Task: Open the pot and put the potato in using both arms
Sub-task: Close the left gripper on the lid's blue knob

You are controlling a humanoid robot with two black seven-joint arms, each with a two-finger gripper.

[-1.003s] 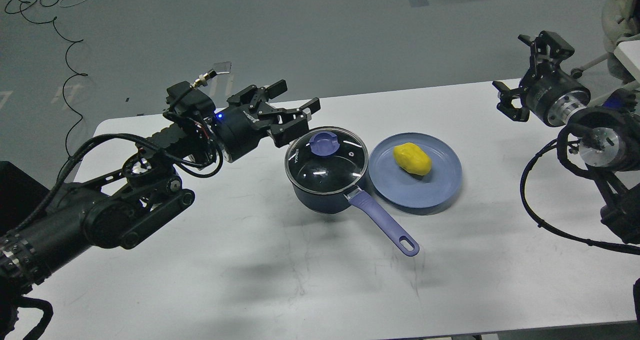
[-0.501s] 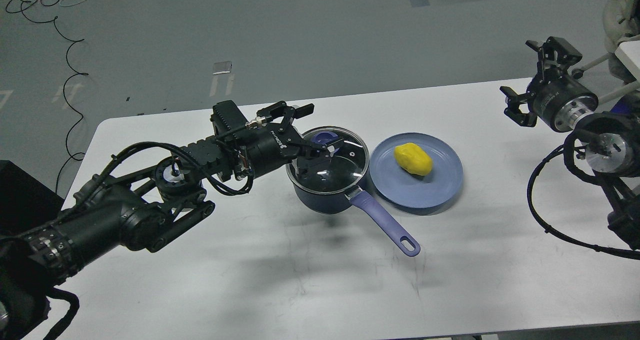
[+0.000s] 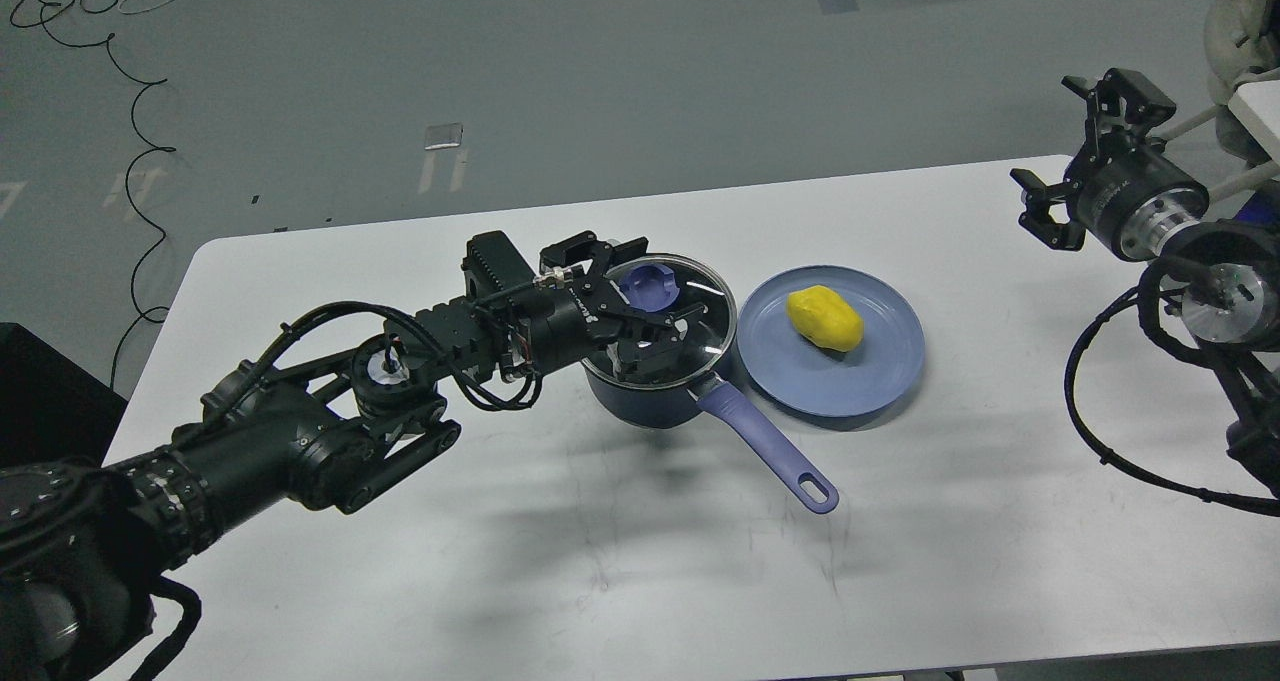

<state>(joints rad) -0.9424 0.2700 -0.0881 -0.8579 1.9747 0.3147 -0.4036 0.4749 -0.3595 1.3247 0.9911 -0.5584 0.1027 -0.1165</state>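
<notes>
Left gripper spread wide around the lid knob; right gripper spread wide and holding nothing, above the table's far right corner.

The table has broad bare room along its near edge and on its left side. The pot sits mid-table, its plate just beside it on the right; both lie well inside the edges. The pot is dark blue with a glass lid still on and a purple handle pointing toward the near right. The potato is yellow, lumpy, lying on the blue plate. One finger of the left gripper sits beyond the knob, the other nearer, over the glass.
</notes>
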